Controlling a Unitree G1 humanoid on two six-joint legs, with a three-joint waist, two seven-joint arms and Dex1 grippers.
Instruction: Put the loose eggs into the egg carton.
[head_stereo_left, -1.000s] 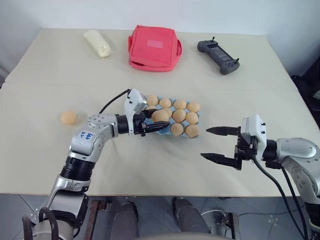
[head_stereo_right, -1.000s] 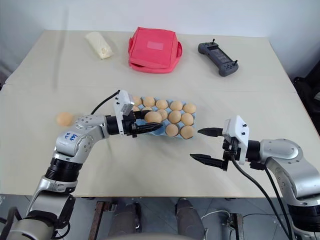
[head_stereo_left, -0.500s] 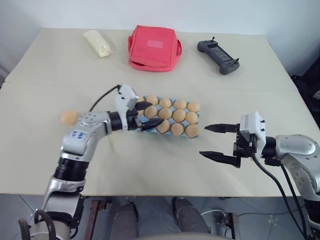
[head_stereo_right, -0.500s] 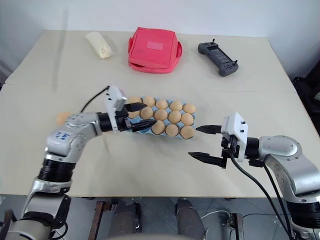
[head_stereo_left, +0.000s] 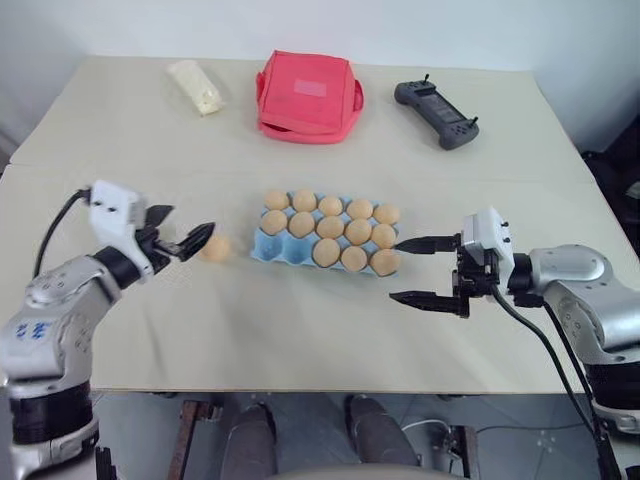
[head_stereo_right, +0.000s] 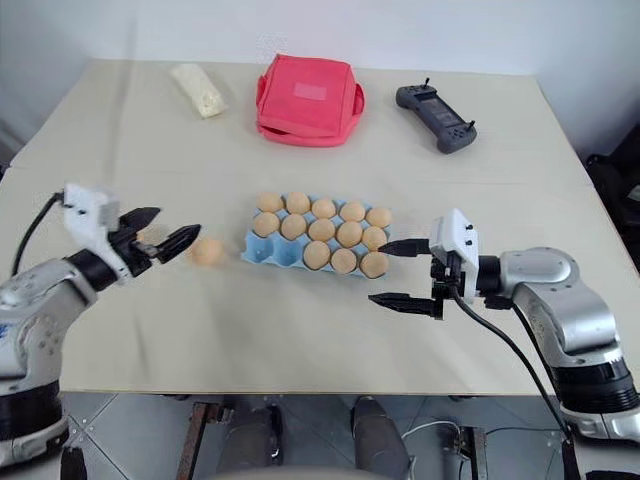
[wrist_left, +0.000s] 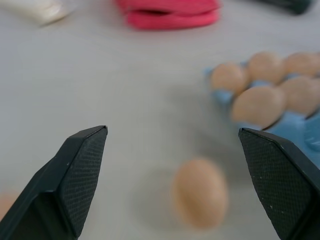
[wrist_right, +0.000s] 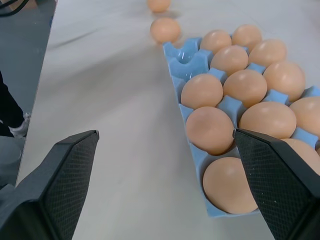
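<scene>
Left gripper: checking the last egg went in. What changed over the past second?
The left gripper let go of the tan egg it held over the light blue moulded egg carton and swung away to its left, jaws open, towards a loose tan egg on the table. The right gripper stayed open beside the carton.

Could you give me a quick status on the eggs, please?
Left gripper open, facing a loose egg. Right gripper open, empty, beside egg carton. Second loose egg farther out. Nothing blocking.
</scene>
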